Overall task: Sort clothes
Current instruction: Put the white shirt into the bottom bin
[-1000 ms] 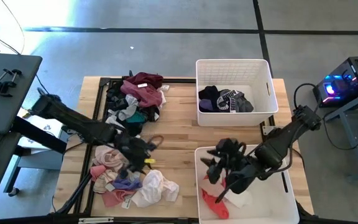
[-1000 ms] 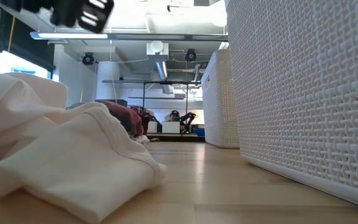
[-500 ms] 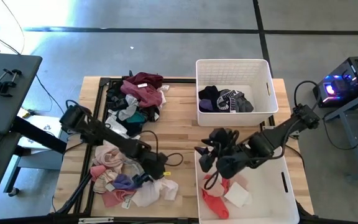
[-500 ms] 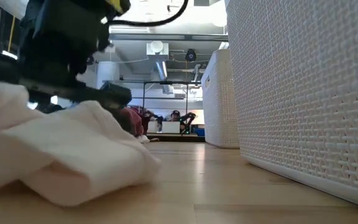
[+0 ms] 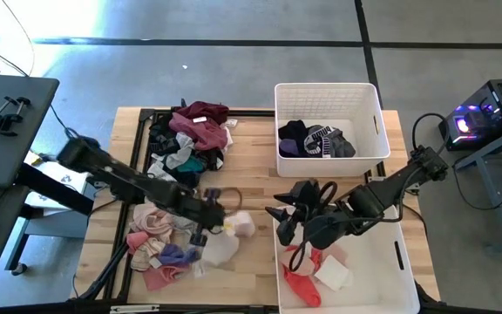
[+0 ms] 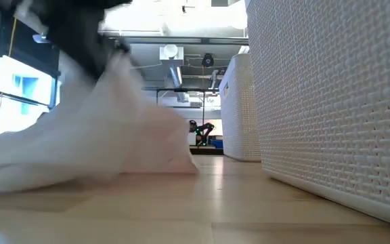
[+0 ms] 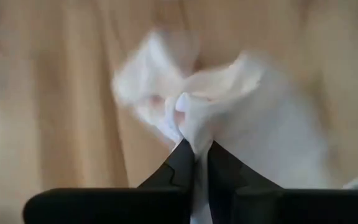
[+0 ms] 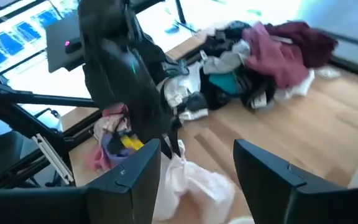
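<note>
The clothes lay in several groups around the near white bin (image 5: 408, 262), the landmark for everything here: a dark maroon, black and teal heap (image 5: 188, 138) well beyond the bin's left side, a pink and purple pile (image 5: 153, 249) off to its left, and a red garment (image 5: 300, 286) with a white piece (image 5: 333, 274) already inside it. One pale white-pink garment (image 5: 230, 237) was stretched out just left of the bin, and the left gripper (image 7: 195, 163) was clenched on a bunched fold of it, the fingers (image 7: 180, 165) pressed together with cloth pinched between them. In the low view the fabric (image 6: 87, 146) trailed down to the tabletop while its upper part hung from the arm. The right gripper (image 8: 194, 165) hovered over the bin's left rim with its fingers about half open and nothing in them. The far white bin (image 5: 328, 92) held dark and striped items (image 5: 314, 139). As a judgement, the pinch looked thin, taken on a small fold, so the garment could slip free short of the bin; its trailing hem could also catch on the bin's rim or drag neighbouring pieces from the pink pile. With the right arm near the same rim, the two arms could also crowd each other.
</note>
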`<act>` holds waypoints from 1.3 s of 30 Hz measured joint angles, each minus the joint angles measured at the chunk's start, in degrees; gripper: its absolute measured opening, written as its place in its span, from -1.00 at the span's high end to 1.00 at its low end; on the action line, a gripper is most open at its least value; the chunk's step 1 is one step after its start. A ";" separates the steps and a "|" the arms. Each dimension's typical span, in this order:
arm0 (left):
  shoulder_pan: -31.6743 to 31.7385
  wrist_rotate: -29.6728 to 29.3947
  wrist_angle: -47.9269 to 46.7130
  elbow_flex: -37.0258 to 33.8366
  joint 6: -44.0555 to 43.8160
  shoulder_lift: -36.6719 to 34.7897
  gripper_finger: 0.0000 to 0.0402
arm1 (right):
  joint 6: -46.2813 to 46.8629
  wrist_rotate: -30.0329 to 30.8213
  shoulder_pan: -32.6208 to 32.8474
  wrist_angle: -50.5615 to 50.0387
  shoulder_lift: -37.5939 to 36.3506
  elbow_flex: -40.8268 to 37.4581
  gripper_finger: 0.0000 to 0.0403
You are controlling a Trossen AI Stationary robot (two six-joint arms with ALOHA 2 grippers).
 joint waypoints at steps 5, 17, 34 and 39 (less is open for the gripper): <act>0.15 -4.18 6.46 3.52 -2.57 -8.62 0.97 | -10.84 -3.97 -1.84 7.92 0.00 -0.02 0.07; 0.49 -7.20 19.46 15.02 8.26 -10.33 0.98 | -38.98 -11.10 -5.70 22.57 2.15 -0.02 0.07; 0.92 -8.92 24.27 18.58 12.76 -10.33 0.95 | -31.91 -14.86 -8.31 27.65 6.97 -0.04 0.84; 0.89 -10.70 24.28 18.58 13.77 -10.33 0.75 | -34.03 -9.48 -7.07 27.60 5.34 -0.04 0.91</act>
